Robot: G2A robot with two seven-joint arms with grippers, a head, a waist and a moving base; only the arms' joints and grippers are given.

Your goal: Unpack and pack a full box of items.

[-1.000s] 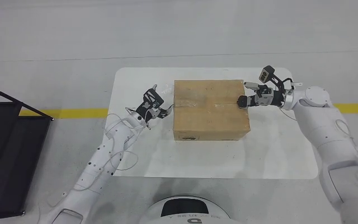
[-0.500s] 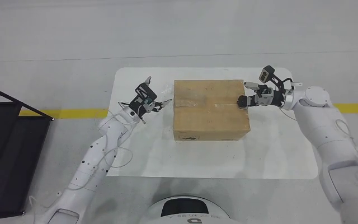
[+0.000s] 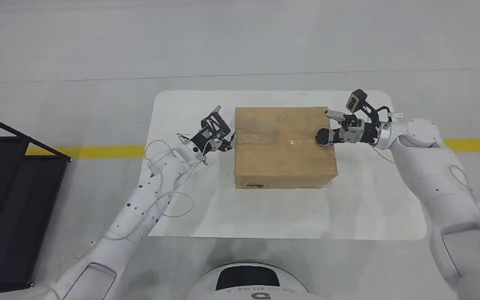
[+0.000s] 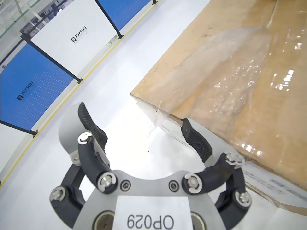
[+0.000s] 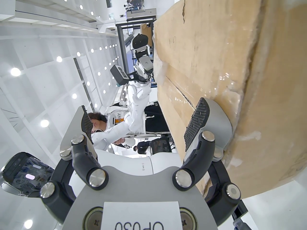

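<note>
On the white bench (image 3: 187,202) the taped box (image 3: 285,154) sits closed, with my left gripper (image 3: 223,137) open against its left end and my right gripper (image 3: 324,136) open at its right end.

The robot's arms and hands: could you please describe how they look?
The left arm and right arm are white; thin cables run along the left. The left hand and right hand have silver plates, black links, black textured pads and white labels.

Taped-shut cardboard box (image 3: 285,146), mid-table
</note>
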